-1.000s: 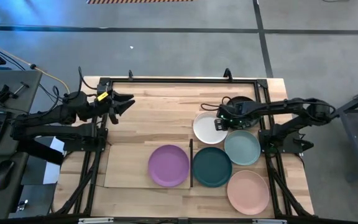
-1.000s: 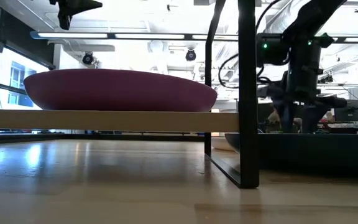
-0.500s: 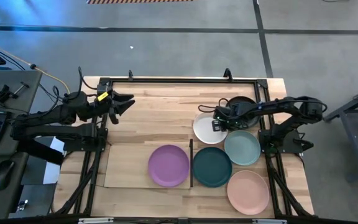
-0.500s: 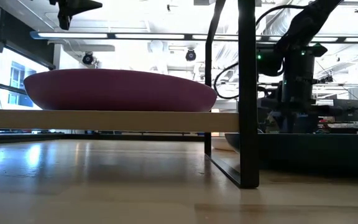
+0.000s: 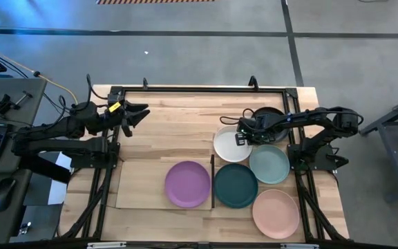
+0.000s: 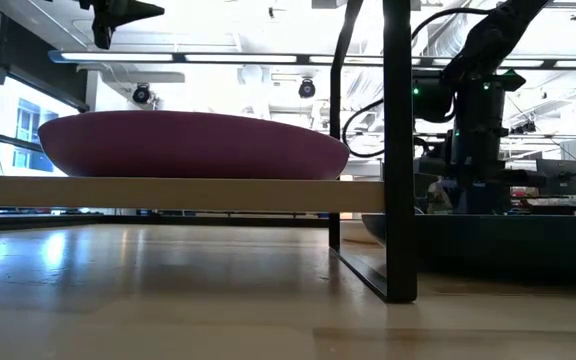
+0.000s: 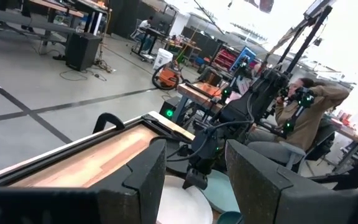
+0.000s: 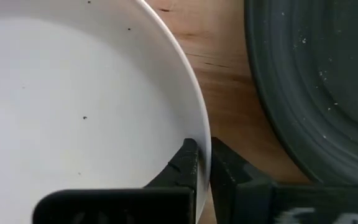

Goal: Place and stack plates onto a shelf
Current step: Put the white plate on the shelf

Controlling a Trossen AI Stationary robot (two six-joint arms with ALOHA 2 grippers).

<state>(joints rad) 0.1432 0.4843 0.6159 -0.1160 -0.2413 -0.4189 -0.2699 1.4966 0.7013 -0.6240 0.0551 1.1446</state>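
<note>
**Right gripper now clamped on white plate rim**

Change: over the last second the right gripper (image 5: pixel 242 136) moved from above the plates down onto the white plate's (image 5: pixel 231 144) edge nearest the black plate (image 5: pixel 271 115); between the last two high frames the white plate looks nudged slightly leftward. Judgement: grasp made. Only the purple plate (image 5: pixel 187 184) sits on the shelf, so the task is early.

Left gripper (image 5: pixel 138 115) unchanged, parked high at the table's far-left corner, fingers spread, holding nothing.

Off the shelf, right of its dark strip: dark teal plate (image 5: pixel 235 185), pale mint plate (image 5: pixel 269 164), pink plate (image 5: pixel 276 213).

View differences:
- Right wrist view alone shows the grip: one finger inside the white plate (image 8: pixel 73 99) rim, the other outside, pinched on it; black plate (image 8: pixel 316 81) just beside, bare wood between.
- High view gives the layout but hides the finger contact.
- Low view shows the purple plate (image 6: pixel 193 145) resting flat on the raised shelf board (image 6: pixel 168 193); white plate not visible there.
- Left wrist view shows the right arm from afar, plus a person seated behind.
</note>
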